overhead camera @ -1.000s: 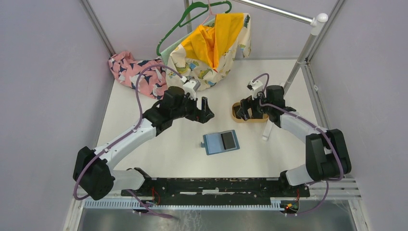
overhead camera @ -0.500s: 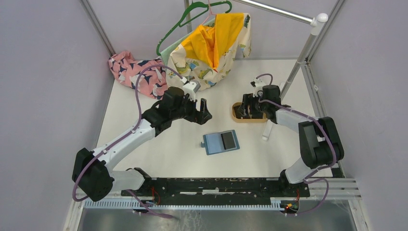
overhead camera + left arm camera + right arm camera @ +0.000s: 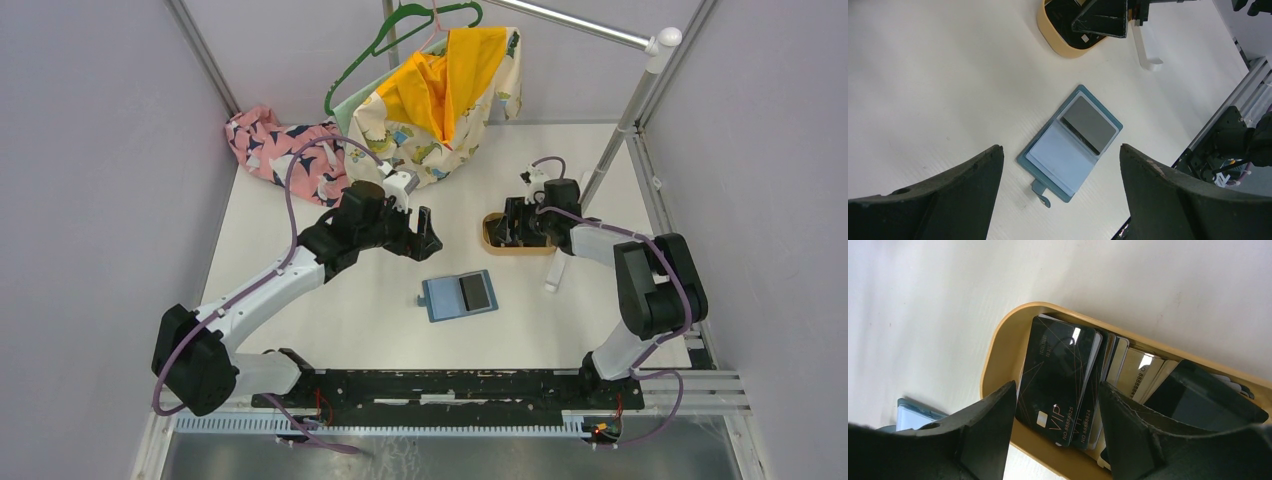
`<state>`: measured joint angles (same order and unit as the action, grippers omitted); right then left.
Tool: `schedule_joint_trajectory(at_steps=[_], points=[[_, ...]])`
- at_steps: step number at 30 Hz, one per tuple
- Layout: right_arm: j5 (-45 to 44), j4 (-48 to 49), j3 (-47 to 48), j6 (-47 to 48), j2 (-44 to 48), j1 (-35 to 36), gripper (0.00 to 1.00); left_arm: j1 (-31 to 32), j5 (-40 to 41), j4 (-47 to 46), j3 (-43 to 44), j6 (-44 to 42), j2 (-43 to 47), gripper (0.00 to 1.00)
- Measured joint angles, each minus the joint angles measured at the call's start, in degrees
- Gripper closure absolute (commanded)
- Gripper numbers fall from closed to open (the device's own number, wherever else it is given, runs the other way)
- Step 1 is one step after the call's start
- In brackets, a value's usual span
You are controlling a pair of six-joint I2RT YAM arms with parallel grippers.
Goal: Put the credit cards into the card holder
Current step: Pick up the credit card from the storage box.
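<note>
White table (image 3: 380,330) | soft teal card holder (image 3: 1070,145) open | left jaws spread | right jaws flank glossy black card (image 3: 1058,375), grip unclear

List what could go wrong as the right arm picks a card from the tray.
1. The credit cards lie overlapped in the tray. The right end effector, straddling the black top card, may pinch several at once.
2. It sits close to the tray wall and could snag or shove the tray.
3. The card holder lies open and unpinned. The left end effector only hovers above it, so it may slide during insertion.
</note>
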<state>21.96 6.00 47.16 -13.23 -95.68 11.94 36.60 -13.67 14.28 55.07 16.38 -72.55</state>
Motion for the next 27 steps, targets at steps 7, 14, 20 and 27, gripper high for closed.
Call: schedule_joint_trajectory(at_steps=[7, 14, 20, 27], points=[[3.3, 1.44, -0.2, -3.63, -0.04, -0.22, 0.34, 0.0, -0.02, 0.02, 0.0, 0.0, -0.04, 0.1], [8.59, 5.68, -1.86, -8.9, 0.0, -0.28, 0.39, 0.0, -0.02, 0.07, 0.0, 0.0, -0.09, 0.1], [12.52, 8.66, -2.6, -12.9, 0.0, -0.28, 0.47, 0.0, -0.02, 0.2, 0.0, 0.0, -0.96, 0.1], [16.65, 11.3, -2.75, -16.68, -0.44, -0.28, 0.48, 0.0, -0.02, 0.24, 0.0, 0.0, -1.07, 0.1]])
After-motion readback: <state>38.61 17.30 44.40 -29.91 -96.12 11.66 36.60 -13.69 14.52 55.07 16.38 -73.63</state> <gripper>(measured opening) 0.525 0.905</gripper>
